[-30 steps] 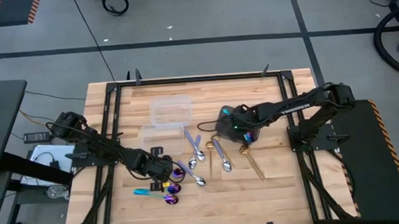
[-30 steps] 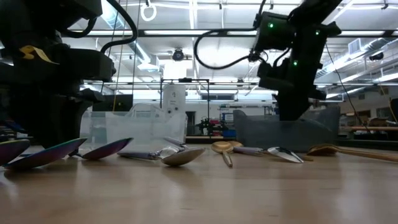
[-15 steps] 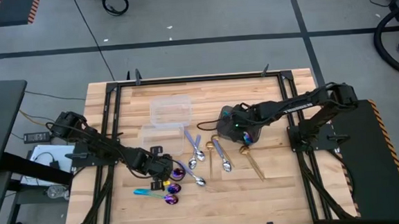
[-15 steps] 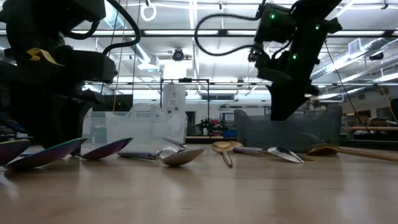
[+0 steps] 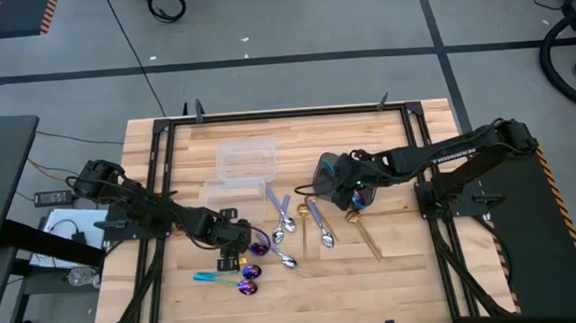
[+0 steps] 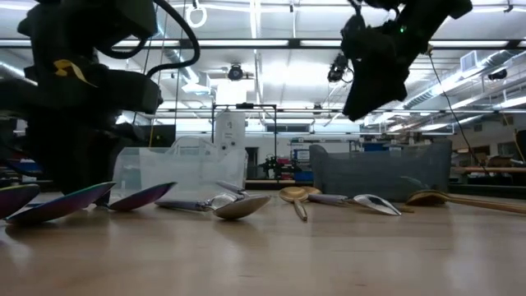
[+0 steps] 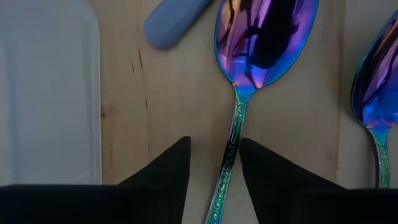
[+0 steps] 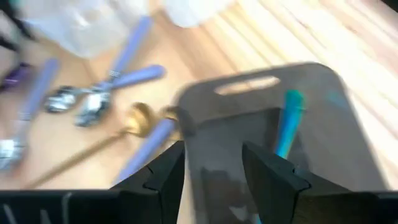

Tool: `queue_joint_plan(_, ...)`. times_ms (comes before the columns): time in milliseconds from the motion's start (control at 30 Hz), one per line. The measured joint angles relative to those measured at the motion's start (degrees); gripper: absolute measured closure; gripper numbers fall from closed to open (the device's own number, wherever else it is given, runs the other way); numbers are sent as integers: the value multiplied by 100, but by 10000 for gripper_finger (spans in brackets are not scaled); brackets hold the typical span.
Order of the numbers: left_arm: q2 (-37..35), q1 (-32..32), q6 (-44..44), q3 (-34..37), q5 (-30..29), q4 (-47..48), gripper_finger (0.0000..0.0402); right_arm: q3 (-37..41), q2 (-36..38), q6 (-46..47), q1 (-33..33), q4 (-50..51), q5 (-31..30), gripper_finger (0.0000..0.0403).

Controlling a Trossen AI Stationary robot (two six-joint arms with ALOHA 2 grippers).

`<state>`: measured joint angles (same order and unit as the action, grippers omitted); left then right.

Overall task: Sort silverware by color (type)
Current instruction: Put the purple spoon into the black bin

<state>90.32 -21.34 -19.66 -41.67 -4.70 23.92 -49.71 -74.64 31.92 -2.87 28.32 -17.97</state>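
Observation:
Iridescent blue-purple spoons (image 5: 251,272) lie at the table's near left. My left gripper (image 7: 214,155) points down over one of them (image 7: 264,37), open, with a finger on either side of its patterned handle (image 7: 229,158). Silver spoons (image 5: 317,225) and gold spoons (image 5: 360,232) lie mid-table. My right gripper (image 8: 213,162) hangs open above the dark grey bin (image 8: 323,112), with nothing between its fingers. A teal-handled spoon (image 8: 287,124) lies inside the bin.
Two clear plastic containers (image 5: 246,156) (image 5: 232,195) stand at the far middle of the table; one (image 7: 50,93) is close beside my left gripper. The bin (image 6: 378,173) stands right of centre. Bare wood lies along the near edge.
My right gripper has risen out of the grey bin and tipped to a flatter slant; it now hangs well above the bin's rim. The spoons on the table have stayed where they were.

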Motion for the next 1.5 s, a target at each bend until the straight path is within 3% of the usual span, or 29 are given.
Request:
queue_joint_plan(133,1,67,84,2,89,9,300,0,78,-33,-184,-253,-20,233)
queue_joint_plan(300,2,58,142,4,66,12,380,0,84,-63,-323,-440,-31,233)
queue_joint_plan(733,-92,7,137,-375,24,682,387,0,84,-72,-431,-473,14,234)
queue_joint_plan(1167,-396,-586,449,-971,-1446,915,387,-4,82,-343,-514,-791,113,234)
queue_joint_plan(1333,-413,-841,1122,-1342,-2452,915,387,-4,82,-359,-503,-1030,273,234)
queue_joint_plan(1500,-413,-922,1977,-1607,-3320,882,387,-4,82,20,-337,-1275,816,234)
